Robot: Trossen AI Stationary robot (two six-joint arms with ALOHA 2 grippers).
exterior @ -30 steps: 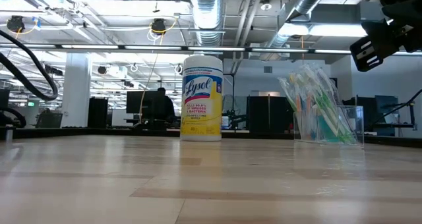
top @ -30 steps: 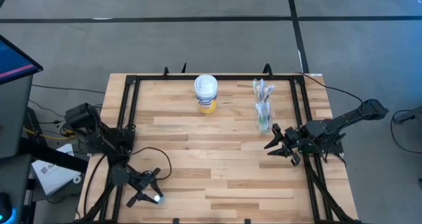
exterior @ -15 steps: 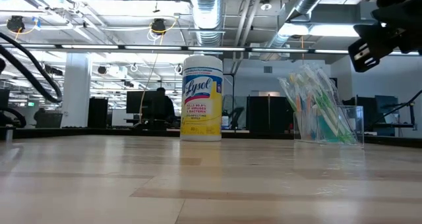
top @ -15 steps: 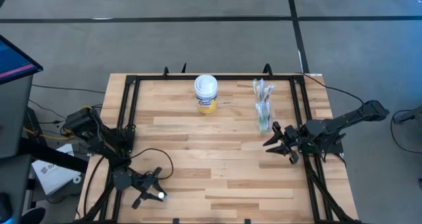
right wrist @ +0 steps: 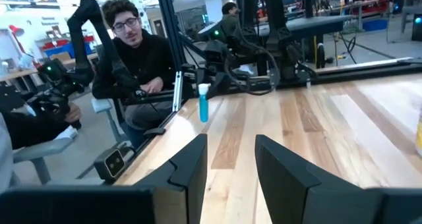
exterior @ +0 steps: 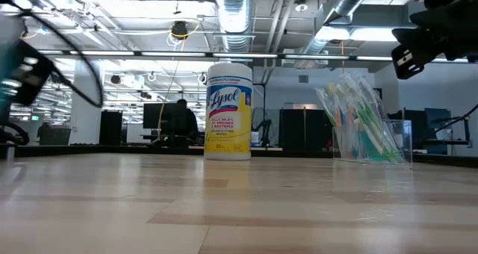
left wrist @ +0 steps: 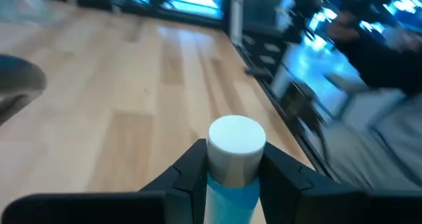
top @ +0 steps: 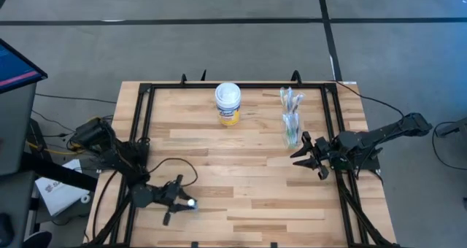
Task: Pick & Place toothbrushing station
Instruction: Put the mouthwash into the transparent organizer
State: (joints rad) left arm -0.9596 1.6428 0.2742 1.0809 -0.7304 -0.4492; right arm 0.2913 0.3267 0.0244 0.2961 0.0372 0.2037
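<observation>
A small blue tube [left wrist: 232, 159] with a white cap is pinched upright between the jaws of the left gripper [top: 179, 202], well apart from the white-lidded canister [top: 228, 103] and toward the near left part of the tabletop [top: 241, 182]. The clear cup of toothbrushes [top: 291, 120] is seen standing to the right of the canister. The right gripper [top: 305, 154] is held just beside that cup, on its near right side, with its jaws spread and nothing between them.
</observation>
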